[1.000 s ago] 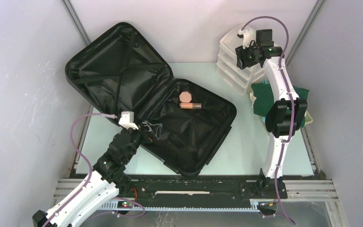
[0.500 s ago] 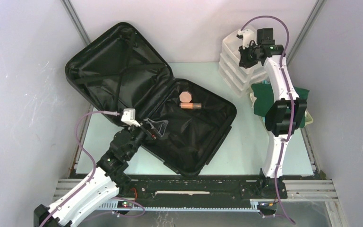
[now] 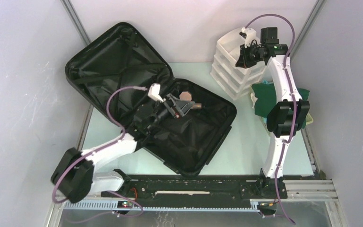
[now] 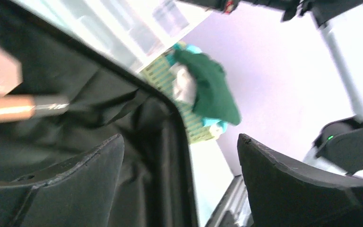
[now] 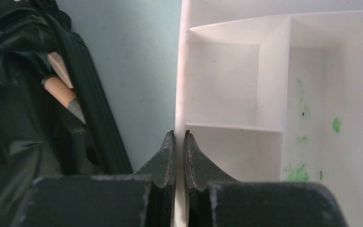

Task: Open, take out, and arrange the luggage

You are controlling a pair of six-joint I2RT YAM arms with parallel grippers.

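Observation:
The black luggage [image 3: 123, 71] lies open, lid up at the back left, lined base toward the centre. In the base lie a peach octagonal case [image 3: 185, 95] and a copper tube [image 3: 197, 106]. My left gripper [image 3: 182, 108] hovers open and empty over the base, just left of the tube. In the left wrist view the tube [image 4: 9, 108] lies at the far left, outside the wide-apart fingers [image 4: 75, 175], with the luggage rim [image 4: 172, 127] between them. My right gripper [image 3: 242, 60] is shut on the front wall of the top drawer [image 5: 181, 71] of the white organizer.
The white four-tier organizer [image 3: 227, 71] stands at the back right, its top drawer pulled out with bare compartments [image 5: 227, 80]. A pale yellow basket [image 3: 307, 120] holding a dark green cloth [image 3: 269, 101] sits right of it. The luggage edge [image 5: 90, 127] lies left of the drawer.
My left arm has swung from the luggage's near-left edge up and right over the base, toward the copper tube. My right gripper has closed on the top drawer's wall.

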